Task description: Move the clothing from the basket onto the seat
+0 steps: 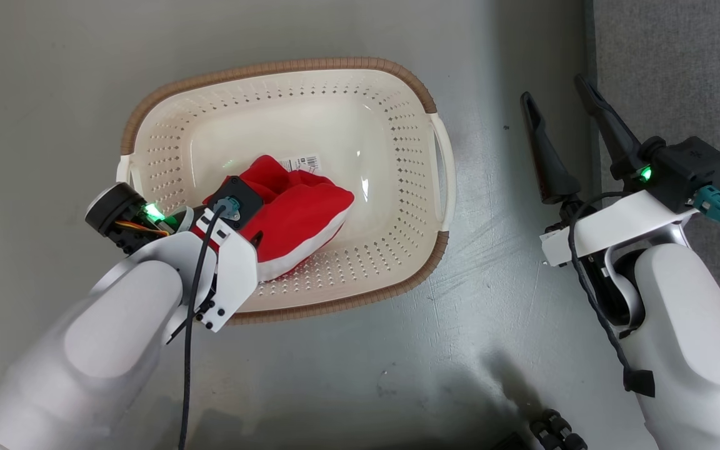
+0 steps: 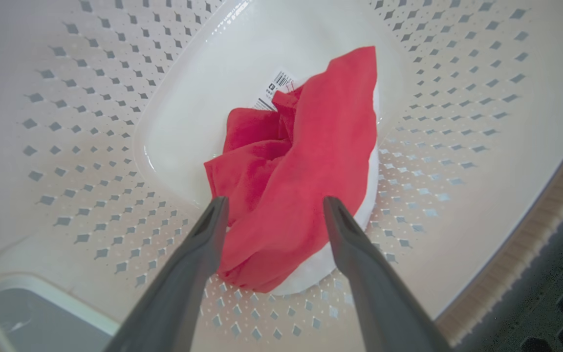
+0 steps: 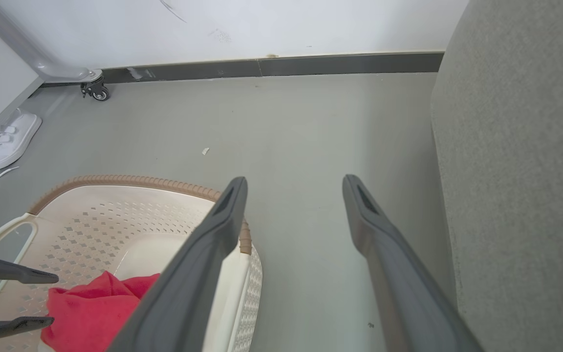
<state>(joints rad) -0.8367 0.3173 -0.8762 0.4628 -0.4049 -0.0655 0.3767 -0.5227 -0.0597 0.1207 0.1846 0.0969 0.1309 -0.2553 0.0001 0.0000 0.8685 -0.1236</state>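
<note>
Red clothing (image 2: 306, 161): we see it bunched in one soft heap inside the basket, on the flat bottom and up against the perforated wall nearest the robot, with a white band along its lower edge.
Basket (image 1: 397, 131): cream plastic with a brown rim; it stands on the grey floor (image 1: 335, 387), and we see nothing in it but the red heap.
Label sticker (image 2: 274, 88): on the basket's bottom, partly covered by the far edge of the fabric.
Left gripper (image 2: 275, 201): reached down into the basket, its two dark fingers spread wide with the near end of the heap between them. We cannot tell whether the tips touch the cloth, and nothing is pinched.
Right gripper (image 1: 554, 89): released and empty, fingers well apart. We place it above bare floor, between the basket's right handle and the seat.
Seat (image 3: 521, 171): grey coarse-woven upholstery along the right edge of the head view, apart from the basket. On the part we see, no fabric lies.
Background: in the right wrist view we make out a white slipper (image 3: 10, 139) by the wall (image 3: 281, 24) and a small caster (image 3: 99, 93), both well away from the basket.
</note>
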